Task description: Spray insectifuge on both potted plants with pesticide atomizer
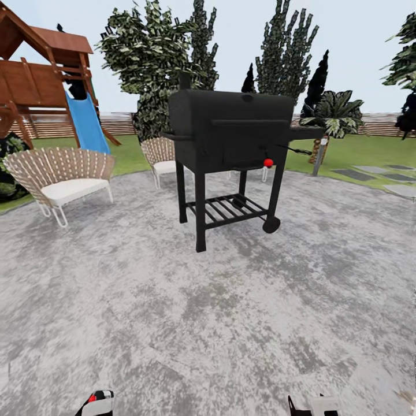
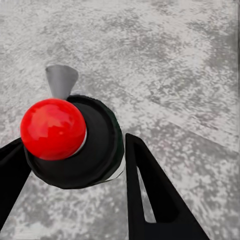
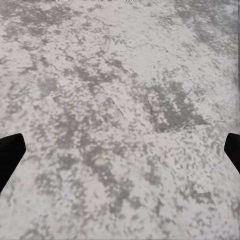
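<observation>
Right now your left hand [image 2: 75, 165] is clamped on the pesticide atomizer [image 2: 82, 145]: the left wrist view shows its dark rounded head with the red spot [image 2: 52, 128] sitting between the two black fingers [image 2: 150, 195], both pressed against its sides, with a grey nozzle tip [image 2: 61, 82] poking out past it. Below it lies only mottled grey paving. In the head view the same bottle peeks up at the lower edge, white with a red dot [image 1: 95, 401], low on your left side. Your right hand [image 3: 120, 150] is spread wide with nothing in it; its dark fingertips [image 3: 10, 152] sit at the two far sides of the right wrist view, over bare paving. Ahead of you, on the round grey patio [image 1: 173, 312] of the garden, stands a black barbecue grill [image 1: 231, 144] on four legs with a slatted lower shelf, a wheel and a red knob. Two woven white-cushioned chairs [image 1: 60, 176] stand to its left, one near, one just behind the grill. Farther left, a wooden play tower with a blue slide [image 1: 86, 121] on the lawn. A slatted fence [image 1: 118, 122] and tall trees run along the back. A small palm [image 1: 335, 115] stands to the grill's right, with flat stepping stones [image 1: 375, 173] in the grass beyond.
</observation>
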`<state>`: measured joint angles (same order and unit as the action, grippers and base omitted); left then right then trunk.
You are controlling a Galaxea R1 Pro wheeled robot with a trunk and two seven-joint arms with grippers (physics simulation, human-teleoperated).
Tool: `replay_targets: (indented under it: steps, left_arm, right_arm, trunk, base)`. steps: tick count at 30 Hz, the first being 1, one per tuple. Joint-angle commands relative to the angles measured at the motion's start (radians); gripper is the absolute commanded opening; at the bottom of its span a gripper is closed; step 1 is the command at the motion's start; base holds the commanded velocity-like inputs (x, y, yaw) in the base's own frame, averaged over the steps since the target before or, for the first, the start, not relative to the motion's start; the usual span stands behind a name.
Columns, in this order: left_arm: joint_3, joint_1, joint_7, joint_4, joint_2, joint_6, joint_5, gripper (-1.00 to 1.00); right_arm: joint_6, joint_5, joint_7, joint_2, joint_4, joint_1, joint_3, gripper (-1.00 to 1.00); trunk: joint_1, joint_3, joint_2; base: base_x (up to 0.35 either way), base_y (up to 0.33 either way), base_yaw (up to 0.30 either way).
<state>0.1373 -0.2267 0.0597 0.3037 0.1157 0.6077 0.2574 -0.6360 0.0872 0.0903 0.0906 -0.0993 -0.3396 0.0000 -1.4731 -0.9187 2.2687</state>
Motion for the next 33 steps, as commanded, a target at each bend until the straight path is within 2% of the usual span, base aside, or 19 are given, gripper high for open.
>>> replay_targets:
  steps: [1, 18, 27, 33]
  left_arm:
    - [0.008, 0.0, 0.006, 0.0, 0.001, 0.003, 0.005, -1.0]
    - [0.008, 0.0, 0.005, 0.0, 0.001, 0.003, 0.004, -1.0]
    - [0.001, 0.0, 0.014, 0.0, 0.0, -0.007, 0.004, -1.0]
    - [-0.047, 0.0, 0.055, 0.001, 0.0, -0.003, 0.03, -1.0]
  right_arm:
    - [-0.002, 0.009, 0.009, 0.0, 0.001, -0.001, 0.0, 1.0]
    - [-0.002, 0.009, 0.009, 0.0, 0.001, -0.001, 0.0, 1.0]
    - [-0.002, 0.009, 0.009, 0.0, 0.001, -0.001, 0.0, 1.0]
    - [-0.002, 0.009, 0.009, 0.0, 0.001, -0.001, 0.0, 1.0]
  trunk:
    - [0.0, -0.001, 0.0]
    - [0.0, -0.001, 0.0]
    - [0.0, -0.001, 0.0]
    - [0.0, -0.001, 0.0]
  base:
    - [0.293, 0.219, -0.266]
    - [0.271, 0.206, -0.266]
    - [0.04, 0.011, -0.266]
    - [0.001, 0.0, -0.266]
